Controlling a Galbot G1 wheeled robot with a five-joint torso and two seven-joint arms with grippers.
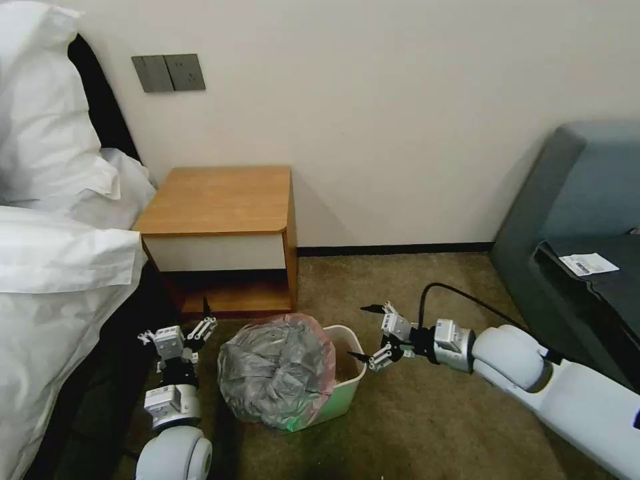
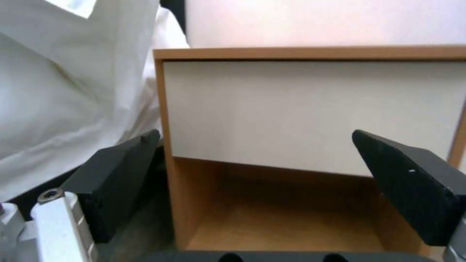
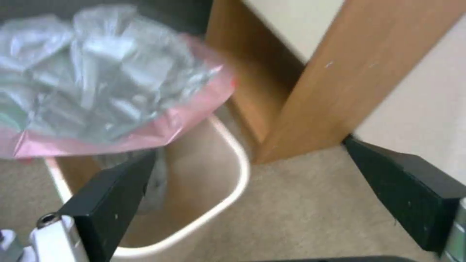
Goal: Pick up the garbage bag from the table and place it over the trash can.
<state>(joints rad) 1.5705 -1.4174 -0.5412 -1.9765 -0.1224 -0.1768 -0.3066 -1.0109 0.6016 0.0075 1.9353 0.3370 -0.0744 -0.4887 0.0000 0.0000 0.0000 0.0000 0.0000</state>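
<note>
Both arms are smooth white shells ending in silver wrist blocks. Each end effector, left (image 1: pixel 179 331) and right (image 1: pixel 369 333), has black fingers; a black cable (image 1: pixel 460 295) loops behind the right.

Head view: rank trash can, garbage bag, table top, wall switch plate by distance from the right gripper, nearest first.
From the right gripper:
1. trash can, bare rim just beside it.
2. garbage bag, heaped over the can's left part.
3. table, behind, by the wall.
4. wall switch plate, high, upper left.

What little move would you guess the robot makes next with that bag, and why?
Probably the right tool, open beside the trash can, reaches for the garbage bag rim: the bag sits bunched over one side, leaving part of the opening uncovered. The left tool is open, empty.
</note>
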